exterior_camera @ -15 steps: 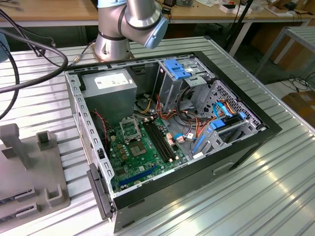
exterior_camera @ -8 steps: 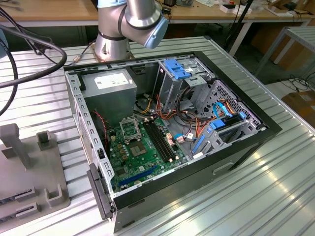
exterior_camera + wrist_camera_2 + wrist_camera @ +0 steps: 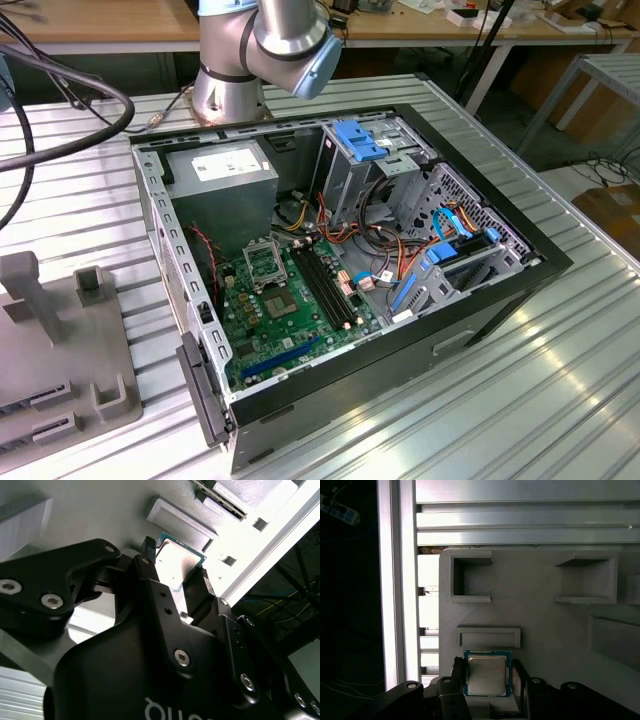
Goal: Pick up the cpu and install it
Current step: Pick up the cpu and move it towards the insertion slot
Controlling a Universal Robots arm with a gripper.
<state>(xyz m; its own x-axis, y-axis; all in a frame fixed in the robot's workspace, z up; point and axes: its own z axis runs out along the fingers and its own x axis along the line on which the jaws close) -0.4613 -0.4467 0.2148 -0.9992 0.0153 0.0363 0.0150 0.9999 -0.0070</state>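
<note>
Silver-grey cpu (image 3: 487, 674) lies flat on the grey fixture tray (image 3: 535, 610), the gripper (image 3: 174, 560) poised around it, clamped or not I cannot tell; a loose or off-centre hold could tilt it or let it drop.

Silver-grey arm (image 3: 270, 30), pale blue joint cap (image 3: 318, 68), black claw (image 3: 175, 560), seemingly matt, bright screw heads (image 3: 182, 657) along its links

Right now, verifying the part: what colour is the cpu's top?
Silver-grey; the cpu shows best in first wrist view.
</note>
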